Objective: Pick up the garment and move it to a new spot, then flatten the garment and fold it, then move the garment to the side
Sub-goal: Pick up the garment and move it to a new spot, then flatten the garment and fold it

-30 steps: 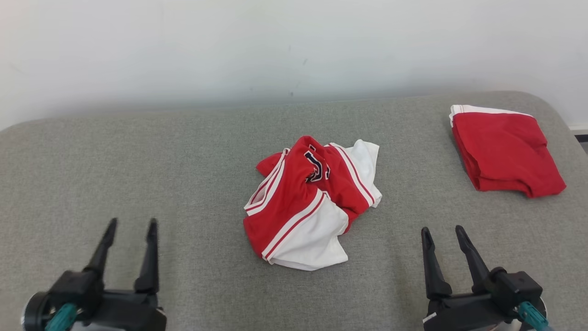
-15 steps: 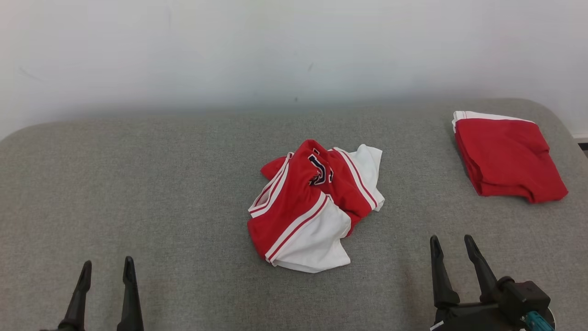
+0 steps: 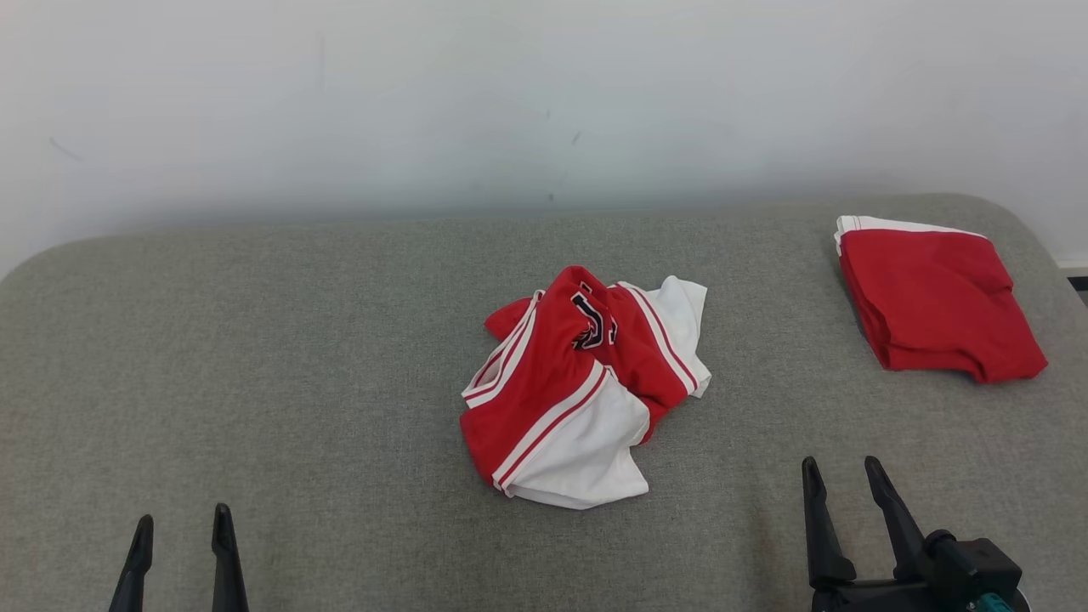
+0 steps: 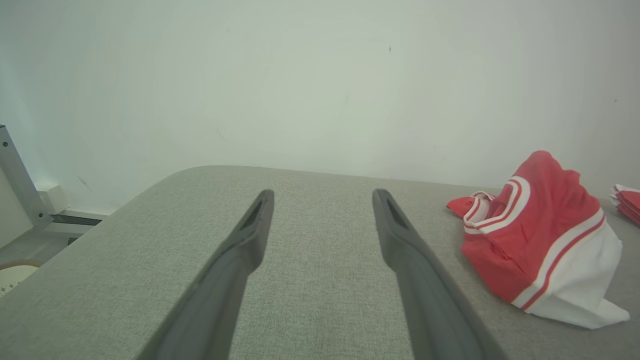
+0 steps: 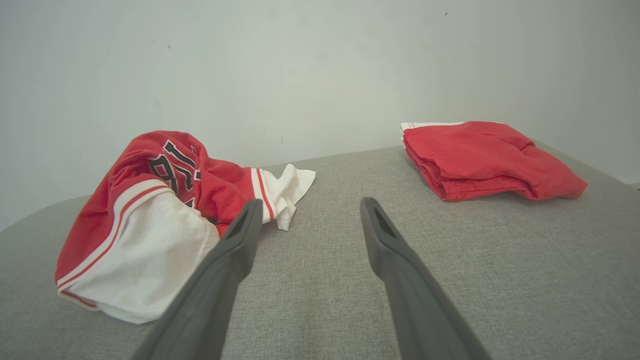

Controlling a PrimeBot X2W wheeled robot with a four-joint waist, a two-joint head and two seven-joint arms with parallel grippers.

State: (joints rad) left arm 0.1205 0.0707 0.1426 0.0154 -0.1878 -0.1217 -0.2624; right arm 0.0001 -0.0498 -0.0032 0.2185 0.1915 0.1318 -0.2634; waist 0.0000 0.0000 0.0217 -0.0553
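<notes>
Pick-up not yet begun: left hand [image 3: 183,514] at 7 o'clock and right hand [image 3: 841,463] at 5 o'clock of the crumpled garment [image 3: 578,391], both spread, empty; next, probably reach in and pinch cloth.

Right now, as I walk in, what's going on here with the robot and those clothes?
Nothing is being handled at this moment. A crumpled red and white garment lies in a heap in the middle of the grey padded surface. The robot's left gripper and right gripper are both open and empty, at the near edge, one to each side of the heap and apart from it. A folded red garment sits at the far right. The pick-up has not yet begun.
</notes>
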